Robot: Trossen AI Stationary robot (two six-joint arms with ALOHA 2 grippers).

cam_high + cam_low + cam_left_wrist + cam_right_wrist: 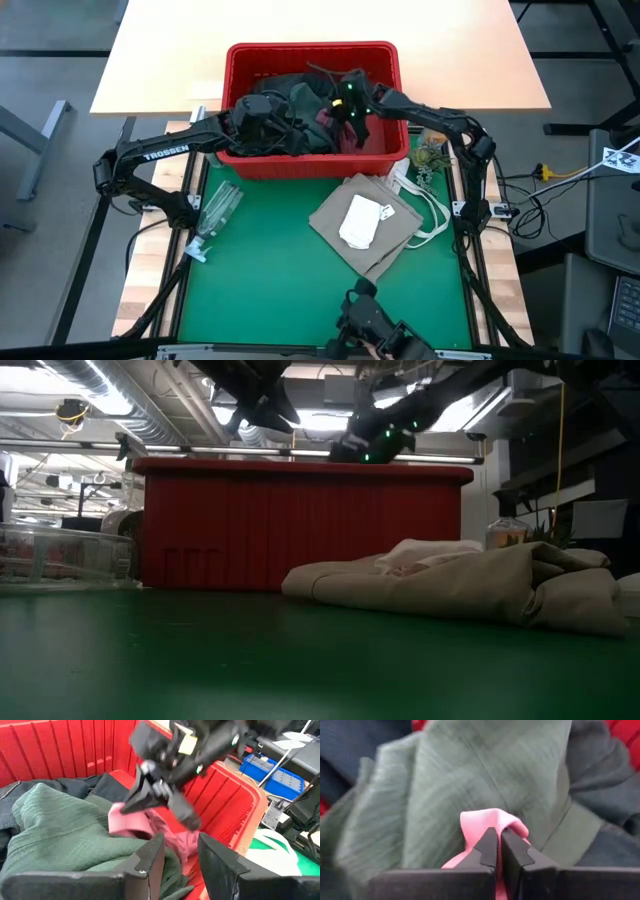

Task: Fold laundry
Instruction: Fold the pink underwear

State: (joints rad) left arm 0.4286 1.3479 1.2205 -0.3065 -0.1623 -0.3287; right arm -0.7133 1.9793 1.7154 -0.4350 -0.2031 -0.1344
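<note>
A: Red slatted basket point(385, 150) at the far edge of the green mat point(270, 280), full of laundry: olive-green shirt point(65, 830), dark pieces, pink-maroon piece point(145, 827) between them. Folded tan top point(362, 225) already out on the mat.

B: Right gripper point(499, 851) pressed together, pinching a small fold of the pink-maroon piece. Thin bite only; likely to slip out on lifting.

A: Also likely to drag the olive-green shirt up, since lying partly over the pink cloth.

B: Left gripper point(180, 852) just beside, spread about halfway, holding nothing. Risk of bumping the right one, so close inside the basket.
</note>
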